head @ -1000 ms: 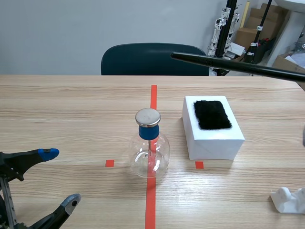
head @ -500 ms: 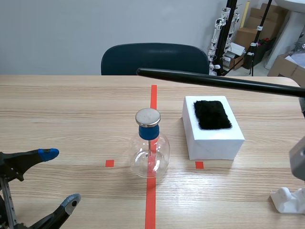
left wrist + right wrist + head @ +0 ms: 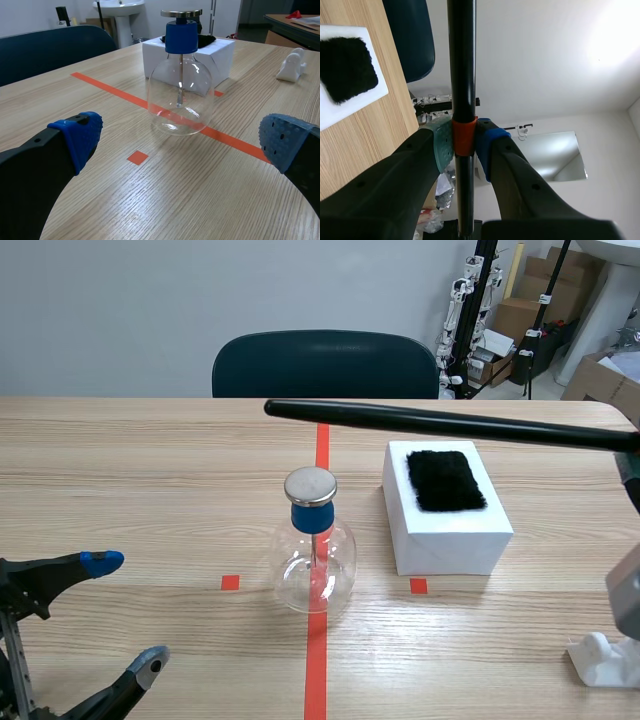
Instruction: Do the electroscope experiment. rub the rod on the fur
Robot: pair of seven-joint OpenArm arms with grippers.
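Observation:
A long black rod (image 3: 440, 423) stretches nearly level above the table, coming in from the right edge with its tip over the red centre line. My right gripper (image 3: 465, 142) is shut on the rod (image 3: 461, 60) at its orange band. The black fur patch (image 3: 446, 480) lies on top of a white box (image 3: 450, 530), below the rod; in the right wrist view the fur (image 3: 344, 67) is off to one side of the rod. The glass flask electroscope (image 3: 315, 545) with blue collar and metal cap stands on the centre line. My left gripper (image 3: 105, 625) rests open, low and near me, with the flask (image 3: 181, 85) ahead of it.
A dark blue chair (image 3: 325, 365) stands behind the table's far edge. A small white holder (image 3: 605, 655) sits at the near right. Boxes and stands are in the background at the right.
The rod has swung leftward and slightly lower, its tip going from above the box to past the centre line. The left arm has stayed put.

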